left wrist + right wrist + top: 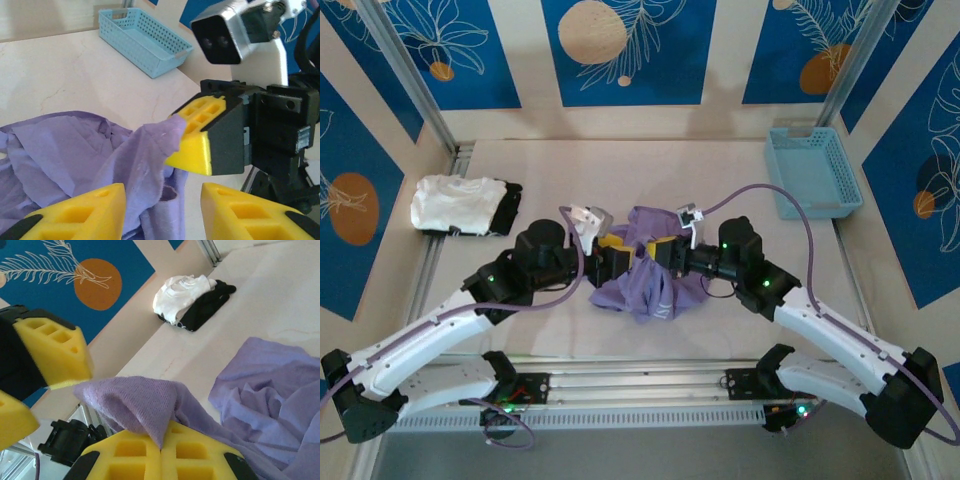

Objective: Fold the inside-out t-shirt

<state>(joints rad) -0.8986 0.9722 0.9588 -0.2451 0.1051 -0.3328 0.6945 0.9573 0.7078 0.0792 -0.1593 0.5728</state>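
Pale tabletop [620, 170] between blue-patterned walls [630, 50], right gripper [161, 445] pinching lavender t-shirt [655, 290], left gripper [162, 195] parted beside it

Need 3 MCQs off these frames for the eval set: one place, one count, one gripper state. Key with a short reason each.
1. Where on the table is the blue basket?
A. far right corner
B. far left corner
C. between the arm bases

2. How many folded garments lie at the far left?
A. one
B. two
C. four

3. The right gripper is:
A. open above the basket
B. shut on the lavender t-shirt
C. open over bare table

Key:
1 A, the top view has it at the far right edge.
2 B, a white garment lies on top of a black garment.
3 B, its wrist view shows the jaws closed on a fold of the fabric.
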